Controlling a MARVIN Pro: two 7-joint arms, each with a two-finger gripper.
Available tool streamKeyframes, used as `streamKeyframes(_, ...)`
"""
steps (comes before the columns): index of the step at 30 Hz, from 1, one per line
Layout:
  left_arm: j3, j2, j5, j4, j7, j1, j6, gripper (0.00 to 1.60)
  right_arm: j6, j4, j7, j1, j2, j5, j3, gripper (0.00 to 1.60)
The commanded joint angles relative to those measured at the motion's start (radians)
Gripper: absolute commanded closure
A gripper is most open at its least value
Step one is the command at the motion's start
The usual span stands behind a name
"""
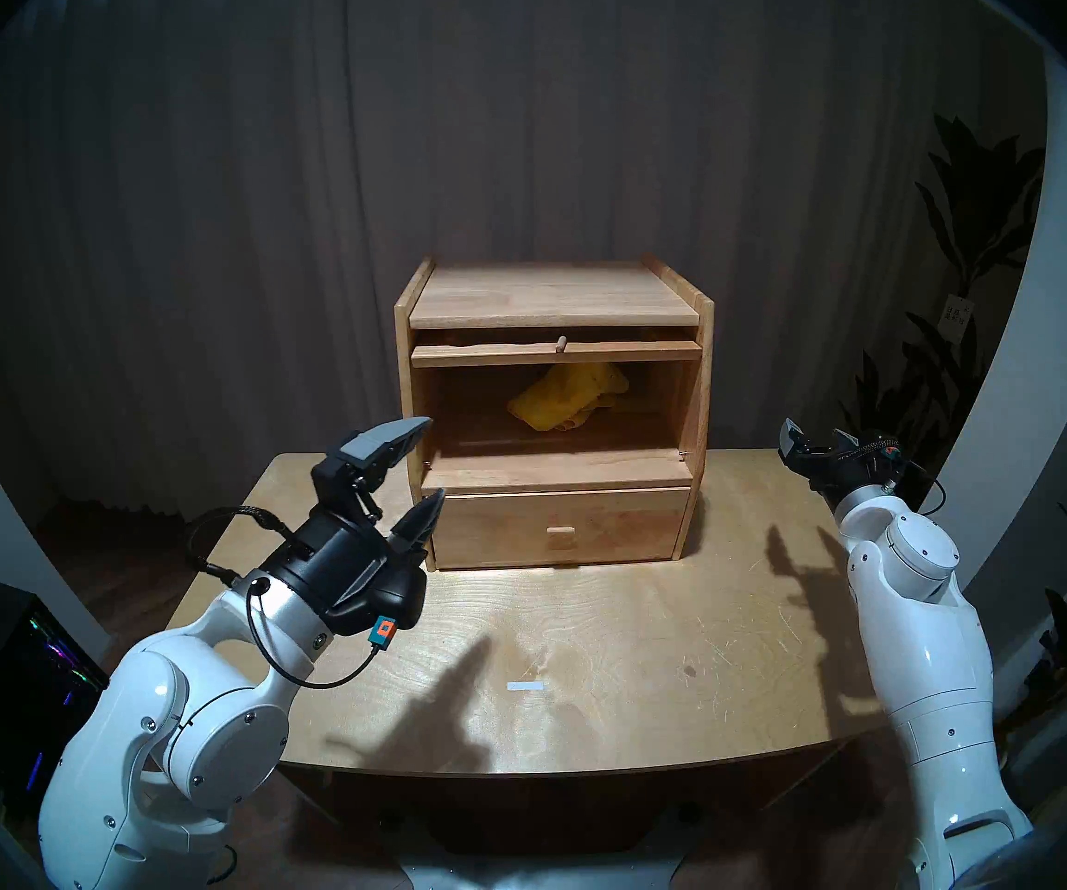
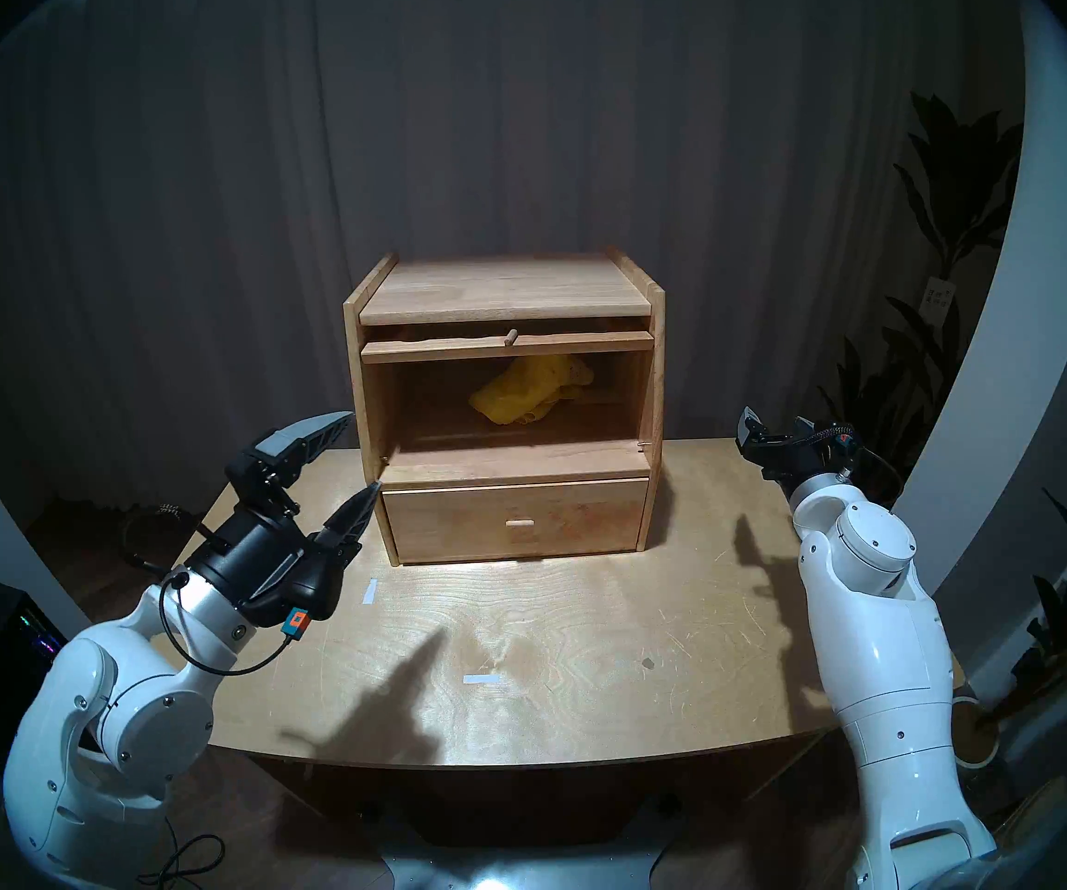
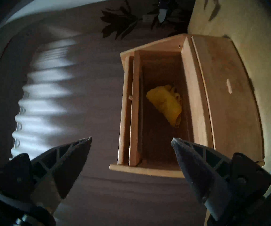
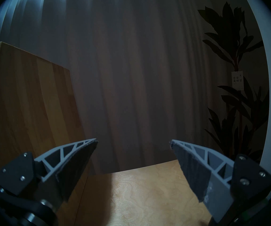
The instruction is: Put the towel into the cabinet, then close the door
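Observation:
The light wooden cabinet (image 1: pixel 553 291) stands at the back of the table. Its upper compartment is open. The door (image 1: pixel 553 354) is raised flat under the top, only its front edge and peg knob (image 1: pixel 561 344) showing. The yellow towel (image 1: pixel 566 396) lies crumpled inside the compartment; it also shows in the left wrist view (image 3: pixel 165 105). My left gripper (image 1: pixel 431 458) is open and empty, just left of the cabinet's front left corner. My right gripper (image 1: pixel 816 436) is open and empty, off to the right of the cabinet, above the table's back right corner.
The lower drawer (image 1: pixel 560 529) with a small rectangular pull is shut. The wooden table (image 1: pixel 582 644) carries a small white tape strip (image 1: pixel 526 686). A dark curtain hangs behind, and a plant (image 1: pixel 967 240) stands at the right.

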Motion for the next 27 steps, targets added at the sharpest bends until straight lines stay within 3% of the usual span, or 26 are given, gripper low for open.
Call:
streamKeyframes(1, 0.034, -0.046, -0.052, -0.031, -0.098, -0.115, 0.073, 0.0, -0.011, -0.016, 0.004, 0.017, 0.003, -0.002, -0.001, 0.0)
streamKeyframes(9, 0.078, -0.164, -0.096, -0.031, -0.114, -0.206, 0.198, 0.0, -0.008, -0.011, 0.009, 0.017, 0.005, 0.001, 0.0, 0.0)
streamKeyframes(17, 0.182, -0.2, 0.008, 0.032, -0.095, -0.277, 0.287, 0.0, -0.01, -0.009, 0.014, 0.019, 0.006, 0.003, 0.0, 0.0)
streamKeyframes(27, 0.228, -0.207, 0.157, 0.132, -0.068, -0.361, 0.311, 0.0, -0.009, -0.006, 0.019, 0.02, 0.007, 0.006, 0.0, 0.0)
